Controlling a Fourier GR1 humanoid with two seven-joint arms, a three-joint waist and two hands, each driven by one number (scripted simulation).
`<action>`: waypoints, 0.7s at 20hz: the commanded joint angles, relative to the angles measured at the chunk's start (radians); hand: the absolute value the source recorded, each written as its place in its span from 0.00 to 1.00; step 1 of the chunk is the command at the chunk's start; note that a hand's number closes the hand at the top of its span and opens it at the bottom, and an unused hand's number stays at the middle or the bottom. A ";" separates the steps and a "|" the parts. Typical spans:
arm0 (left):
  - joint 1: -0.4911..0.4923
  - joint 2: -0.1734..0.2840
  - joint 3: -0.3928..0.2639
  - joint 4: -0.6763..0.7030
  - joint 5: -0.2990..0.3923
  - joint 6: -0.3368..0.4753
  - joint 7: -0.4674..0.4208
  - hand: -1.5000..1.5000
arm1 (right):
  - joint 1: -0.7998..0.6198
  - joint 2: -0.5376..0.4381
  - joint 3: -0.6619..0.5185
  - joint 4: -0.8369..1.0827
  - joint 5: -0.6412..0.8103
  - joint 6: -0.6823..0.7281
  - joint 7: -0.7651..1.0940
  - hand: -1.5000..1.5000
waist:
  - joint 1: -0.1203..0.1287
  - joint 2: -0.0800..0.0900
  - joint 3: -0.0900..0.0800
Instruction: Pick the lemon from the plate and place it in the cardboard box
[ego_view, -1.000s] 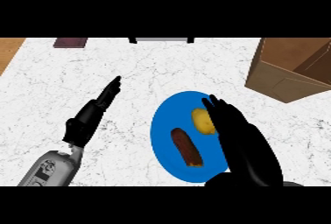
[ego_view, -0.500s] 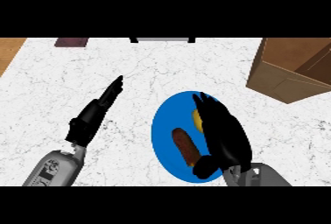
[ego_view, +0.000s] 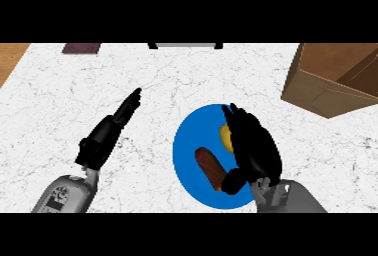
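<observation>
At the far left, the left hand (ego_view: 111, 132) rests over the white marbled worktop (ego_view: 59, 100), its fingers straight and together, pointing up and to the right, with nothing in them. To its right lies one blue plate (ego_view: 188, 150), and two things are on it: a brown, sausage-shaped piece (ego_view: 209, 166) lying at a slant, and one yellow lemon (ego_view: 227, 136) just beside it, toward the plate's right edge. The right hand (ego_view: 252, 145) lies over the plate's right side, covering most of the lemon; its fingers are stretched out above the fruit, the thumb down near the brown piece, and whether they have hold of the lemon cannot be told. At the far right, well apart from the plate, stands one open cardboard box (ego_view: 328, 80).
</observation>
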 joint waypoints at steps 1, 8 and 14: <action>-0.020 -0.020 0.047 0.023 -0.022 -0.035 -0.002 0.50 | 0.024 0.045 -0.016 0.085 0.078 -0.038 -0.071 0.00 | 0.000 0.000 0.000; 0.028 -0.048 0.067 -0.005 -0.052 -0.066 -0.016 0.50 | 0.079 0.038 -0.072 0.139 0.082 -0.008 -0.177 0.00 | 0.001 0.001 0.000; -0.007 -0.069 0.106 0.004 -0.083 -0.095 0.024 0.50 | 0.124 0.065 -0.080 0.071 0.121 0.075 -0.151 0.00 | -0.003 0.000 0.000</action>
